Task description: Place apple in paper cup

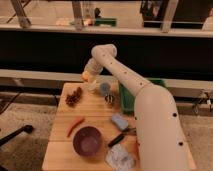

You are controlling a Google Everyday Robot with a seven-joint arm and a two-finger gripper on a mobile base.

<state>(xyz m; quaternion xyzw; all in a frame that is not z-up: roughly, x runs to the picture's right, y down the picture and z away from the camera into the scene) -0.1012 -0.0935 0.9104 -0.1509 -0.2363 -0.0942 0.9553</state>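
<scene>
The apple [86, 77] is held clamped in the fingers of the gripper [88, 76] above the paper cup [93, 87] at the far edge of the bench [60, 146], so it's probably best centred over the rim before being let go.

On the table [100, 114]: dark red cluster [74, 97] at 10 o'clock, red chili [75, 125] at 9, purple bowl [87, 141] at 8, crumpled white wrapper [120, 158] at 6, blue sponge [119, 121] central, green bin [126, 101] at 1. The gripper [88, 76] hangs at 11.
</scene>
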